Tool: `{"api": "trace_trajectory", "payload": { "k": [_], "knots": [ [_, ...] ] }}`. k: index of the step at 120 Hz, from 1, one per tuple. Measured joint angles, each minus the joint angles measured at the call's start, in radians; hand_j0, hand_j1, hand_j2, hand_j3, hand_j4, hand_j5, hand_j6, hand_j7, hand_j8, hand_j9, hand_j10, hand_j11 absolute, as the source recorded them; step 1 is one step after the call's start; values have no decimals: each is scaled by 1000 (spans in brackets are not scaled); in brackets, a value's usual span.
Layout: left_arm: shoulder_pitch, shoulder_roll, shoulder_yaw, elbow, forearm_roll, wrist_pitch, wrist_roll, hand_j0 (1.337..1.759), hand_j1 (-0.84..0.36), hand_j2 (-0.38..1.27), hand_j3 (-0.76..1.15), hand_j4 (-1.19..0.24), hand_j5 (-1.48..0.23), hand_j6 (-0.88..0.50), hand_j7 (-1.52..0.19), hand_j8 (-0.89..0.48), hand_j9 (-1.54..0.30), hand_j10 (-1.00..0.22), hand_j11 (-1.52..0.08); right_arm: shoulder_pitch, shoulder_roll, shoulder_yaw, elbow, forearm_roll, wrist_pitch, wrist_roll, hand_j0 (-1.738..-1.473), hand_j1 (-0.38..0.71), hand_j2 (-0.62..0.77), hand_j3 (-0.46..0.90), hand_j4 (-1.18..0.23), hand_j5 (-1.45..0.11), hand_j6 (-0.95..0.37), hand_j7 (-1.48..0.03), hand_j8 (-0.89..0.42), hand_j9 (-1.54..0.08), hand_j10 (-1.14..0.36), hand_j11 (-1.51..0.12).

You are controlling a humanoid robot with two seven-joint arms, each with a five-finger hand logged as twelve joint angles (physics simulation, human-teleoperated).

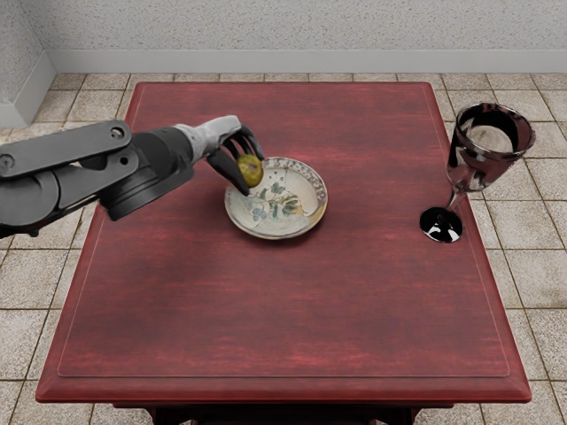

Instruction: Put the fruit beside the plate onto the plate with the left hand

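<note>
Risk one, release point. Fruit [251, 169], small, rounded and yellowish-green, hangs over the left rim of the plate [319, 205], not over its middle. Judgement: if let go here, it may strike the raised rim and roll off onto the tabletop [283, 310] on the left side, leaving the task undone. A round fruit on a shallow dish will also roll if dropped from any height, so lower it before opening.

Risk two, contact. Dark fingers [232, 173] reach down close to the plate's edge. If the left hand [229, 149] descends without first moving further right, the fingertips could press the rim and tip or shove the plate. Cannot tell from this single view how high the fruit is above the dish.

Risk three, minor. Wine glass [483, 150] stands well apart at the right side of the tabletop, out of the arm's likely path. No concern noted.

Position. Left arm enters from the left edge, the hand reaching rightward with fingers curled and clamped around the fruit. Fruit shows at the fingertip end of the hand, on its plate-facing side, with dark digits on either side of it. In this view the fruit overlaps the plate's left rim. Right hand not visible.
</note>
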Motion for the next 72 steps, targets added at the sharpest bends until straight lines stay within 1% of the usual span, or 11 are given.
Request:
{"api": "trace_trajectory", "payload": {
  "k": [6,10,15,20,30,37,42,49,57,67,72],
  "knots": [
    [6,-26,3,2,-1,0,0,1658,-327,462,-1,-634,-855,-453,-838,-493,-834,-637,-834,0,0,0,0,0,0,0,-1658,-349,0,0,0,0,0,0,0,0,0,0],
    [12,-38,5,3,-1,0,0,1658,-335,473,-1,-631,-858,-452,-839,-473,-833,-637,-832,0,0,0,0,0,0,0,-1658,-349,0,0,0,0,0,0,0,0,0,0],
    [14,-46,7,4,-2,-1,0,1658,-360,545,-1,-622,-869,-442,-839,-473,-832,-636,-832,0,0,0,0,0,0,0,-1658,-349,0,0,0,0,0,0,0,0,0,0],
    [13,-49,7,4,-1,-1,0,1658,-350,511,0,-613,-852,-449,-825,-477,-818,-626,-818,0,0,0,0,0,0,0,-1658,-349,0,0,0,0,0,0,0,0,0,0],
    [16,-47,-19,5,2,2,0,1658,-148,347,0,-436,-602,-327,-585,-345,-580,-444,-580,0,0,0,0,0,0,0,-1658,-349,0,0,0,0,0,0,0,0,0,0],
    [7,-34,-53,5,-27,-4,0,1658,-37,263,0,-338,-466,-256,-453,-270,-449,-344,-449,0,0,0,0,0,0,0,-1658,-349,0,0,0,0,0,0,0,0,0,0],
    [5,6,-89,5,-74,-45,0,1658,26,216,0,-284,-390,-217,-379,-228,-376,-289,-376,0,0,0,0,0,0,0,-1658,-349,0,0,0,0,0,0,0,0,0,0],
    [10,97,-157,6,-185,-148,0,1658,94,165,0,-224,-306,-174,-298,-182,-296,-227,-296,0,0,0,0,0,0,0,-1658,-349,0,0,0,0,0,0,0,0,0,0],
    [18,207,-217,6,-364,-322,0,1658,153,121,0,-172,-234,-136,-228,-142,-227,-174,-227,0,0,0,0,0,0,0,-1658,-349,0,0,0,0,0,0,0,0,0,0],
    [30,369,-255,8,-591,-557,0,1658,204,83,0,-127,-172,-103,-168,-107,-167,-129,-167,0,0,0,0,0,0,0,-1658,-349,0,0,0,0,0,0,0,0,0,0],
    [69,416,-266,19,-697,-627,0,1658,222,69,0,-110,-149,-91,-146,-94,-145,-112,-145,0,0,0,0,0,0,0,-1658,-349,0,0,0,0,0,0,0,0,0,0]
  ]
}}
